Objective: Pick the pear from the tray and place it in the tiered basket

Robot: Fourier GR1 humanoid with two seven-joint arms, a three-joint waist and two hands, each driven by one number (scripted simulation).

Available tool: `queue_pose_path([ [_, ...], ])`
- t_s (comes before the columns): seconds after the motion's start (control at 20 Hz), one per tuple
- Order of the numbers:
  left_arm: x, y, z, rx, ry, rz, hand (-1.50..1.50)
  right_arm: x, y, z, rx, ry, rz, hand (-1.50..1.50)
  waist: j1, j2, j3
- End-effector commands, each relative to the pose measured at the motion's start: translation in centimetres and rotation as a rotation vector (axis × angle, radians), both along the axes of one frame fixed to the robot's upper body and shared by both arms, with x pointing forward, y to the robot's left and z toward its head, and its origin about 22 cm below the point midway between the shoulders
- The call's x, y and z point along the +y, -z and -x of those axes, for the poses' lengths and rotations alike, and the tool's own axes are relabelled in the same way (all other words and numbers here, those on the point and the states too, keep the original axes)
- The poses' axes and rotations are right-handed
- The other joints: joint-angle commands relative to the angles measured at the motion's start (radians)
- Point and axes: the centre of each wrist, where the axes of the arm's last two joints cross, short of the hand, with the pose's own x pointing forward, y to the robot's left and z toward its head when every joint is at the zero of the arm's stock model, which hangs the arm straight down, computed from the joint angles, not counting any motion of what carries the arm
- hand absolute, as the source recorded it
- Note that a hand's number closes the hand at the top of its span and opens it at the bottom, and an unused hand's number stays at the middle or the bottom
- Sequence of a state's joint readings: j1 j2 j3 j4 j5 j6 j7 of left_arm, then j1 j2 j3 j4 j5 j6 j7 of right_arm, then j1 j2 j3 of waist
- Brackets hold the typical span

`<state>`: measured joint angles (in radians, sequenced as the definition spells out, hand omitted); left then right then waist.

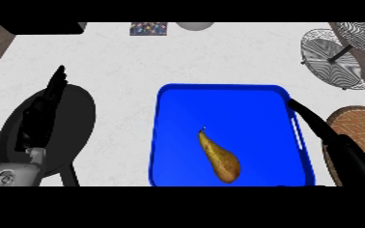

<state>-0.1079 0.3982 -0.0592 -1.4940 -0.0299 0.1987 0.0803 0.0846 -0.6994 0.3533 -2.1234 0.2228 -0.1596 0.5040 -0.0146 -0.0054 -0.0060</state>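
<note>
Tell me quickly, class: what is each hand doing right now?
Left hand: open, fingers straight, holding nothing.
Right hand: open, holding nothing, at the tray's right rim; pear untouched.

Pear [219, 157] lies in tray [228, 92]; tiered basket [331, 58] stands behind, right

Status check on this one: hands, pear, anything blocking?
Left hand open, resting at left. Right hand open at tray's right rim. Pear lying in tray, untouched. Nothing blocking.
</note>
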Motion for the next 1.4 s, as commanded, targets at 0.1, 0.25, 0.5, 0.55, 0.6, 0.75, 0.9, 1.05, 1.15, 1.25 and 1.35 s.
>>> queue_pose_path([
  [0.1, -0.9, -0.4, -1.1, 0.007, 0.028, -0.016, 0.0, 3.9, -4.6, 2.0, 0.121, -0.032, 0.208, -1.5, 0.018, 0.004, 0.002],
  [0.25, -0.7, 1.4, -0.3, -0.007, 0.025, -0.002, 0.0, 6.6, -6.1, 0.0, 0.155, 0.022, 0.202, -1.5, 0.032, 0.007, 0.003],
  [0.5, -0.9, 0.6, -1.0, -0.003, 0.032, -0.006, 0.0, 10.6, -3.9, -2.0, 0.274, 0.041, 0.265, -1.5, 0.029, 0.006, 0.004],
  [0.55, -0.6, -0.5, -1.4, -0.013, 0.022, 0.001, 0.0, 10.4, -4.5, -2.5, 0.302, 0.047, 0.268, -1.5, 0.028, 0.005, 0.004],
  [0.6, -1.6, 0.9, -0.3, -0.007, 0.045, 0.002, 0.0, 11.6, -3.0, -2.5, 0.307, 0.056, 0.244, -1.5, 0.029, 0.005, 0.004],
  [0.75, -0.7, 0.4, -1.8, -0.016, 0.003, 0.008, 0.0, 12.7, -3.2, -2.5, 0.359, 0.044, 0.305, -1.5, 0.019, 0.005, 0.004],
  [0.9, -0.6, -0.2, -0.3, -0.014, 0.013, -0.012, 0.0, 12.3, -2.5, -2.0, 0.379, 0.065, 0.341, -1.5, 0.023, 0.001, 0.005],
  [1.05, 0.9, 0.7, -1.0, -0.011, 0.009, 0.001, 0.0, 12.4, -1.4, -3.2, 0.4, 0.067, 0.364, -1.5, 0.016, 0.005, 0.004],
  [1.15, 0.4, 0.3, -1.0, -0.006, -0.003, 0.003, 0.0, 13.8, -1.1, -1.4, 0.407, 0.052, 0.363, -1.5, 0.014, 0.002, 0.005],
  [1.25, -1.0, 1.9, -0.7, -0.005, 0.015, 0.009, 0.0, 14.5, -0.5, -2.8, 0.405, 0.054, 0.373, -1.5, 0.017, 0.005, 0.005],
  [1.35, -0.7, 0.4, -0.9, -0.008, 0.018, 0.005, 0.0, 13.5, 0.3, -2.2, 0.413, 0.063, 0.395, -1.5, 0.013, 0.003, 0.005],
])
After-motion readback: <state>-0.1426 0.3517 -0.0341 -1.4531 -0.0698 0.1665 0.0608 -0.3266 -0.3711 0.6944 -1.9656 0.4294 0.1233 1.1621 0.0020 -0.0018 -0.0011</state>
